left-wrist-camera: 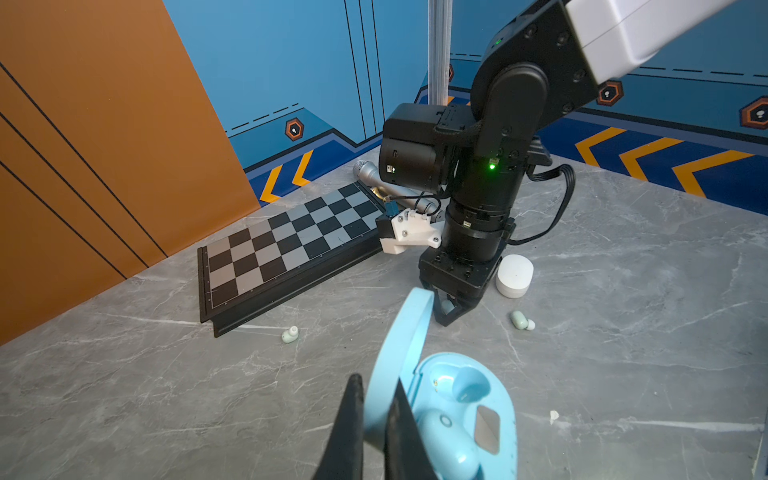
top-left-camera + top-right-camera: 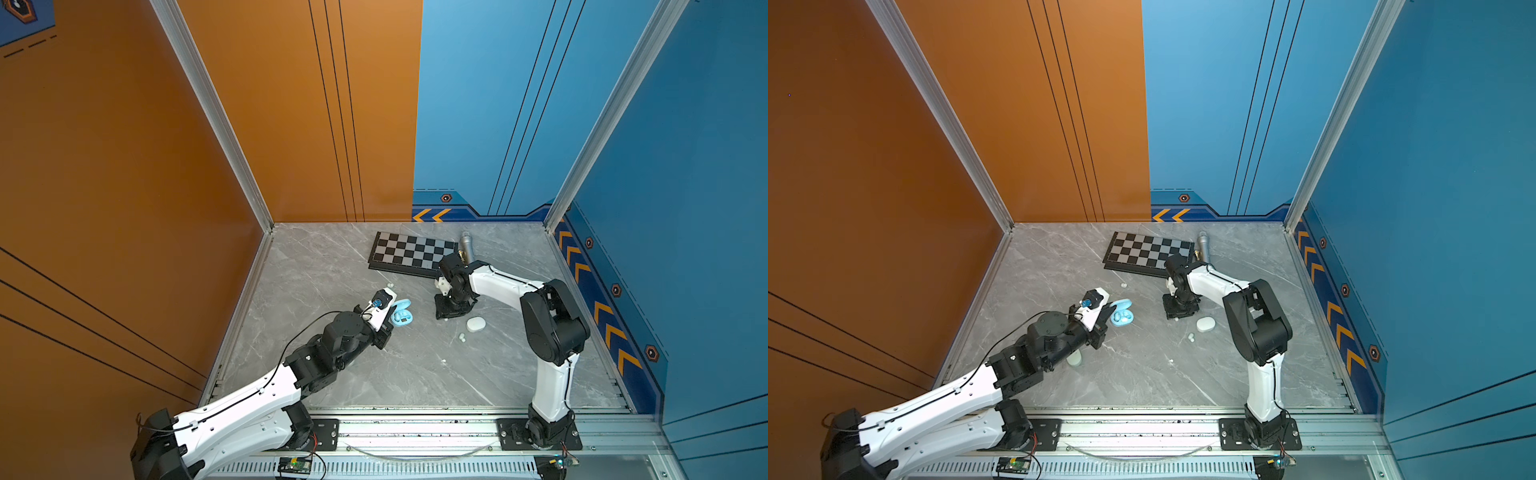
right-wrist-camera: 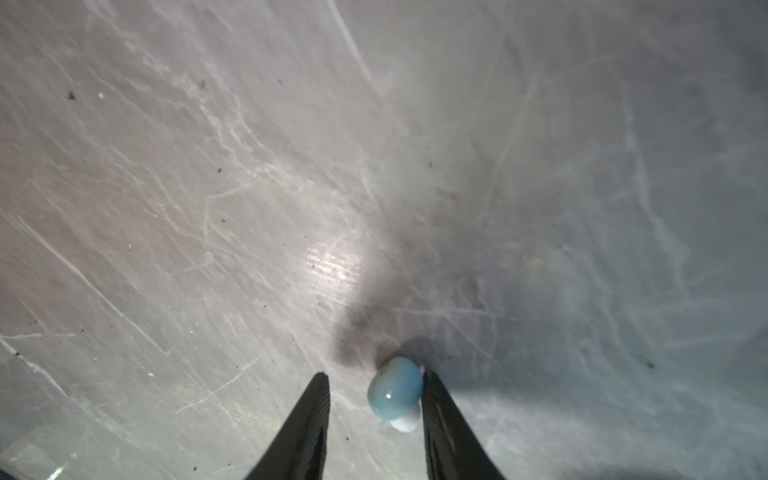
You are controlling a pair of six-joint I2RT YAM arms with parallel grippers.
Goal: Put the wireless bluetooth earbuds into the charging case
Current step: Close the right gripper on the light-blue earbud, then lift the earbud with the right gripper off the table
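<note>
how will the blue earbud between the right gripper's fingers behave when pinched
The light blue earbud looks glossy and rounded, so it may squirt out of a pinch. It lies against one finger only; closing could roll it.

**Board at the back, cases across the middle**

On the counter (image 2: 374, 374), the chessboard (image 2: 411, 249) lies at the back, with the microphone (image 2: 466, 245) just beside its right end. Left of centre sits the open case (image 2: 402, 314), its lid between the fingers of the left tool (image 1: 376, 395) and a seated earbud (image 1: 446, 432) in one socket. A loose earbud (image 2: 390, 285) lies behind it. Right of centre, the right tool (image 3: 376, 376) straddles a lone earbud (image 3: 392, 388). The closed case (image 2: 476, 324) lies to its right, with a fourth earbud (image 2: 461, 337) just before it. A third case (image 2: 1074, 359) lies partly under the left arm.
</note>
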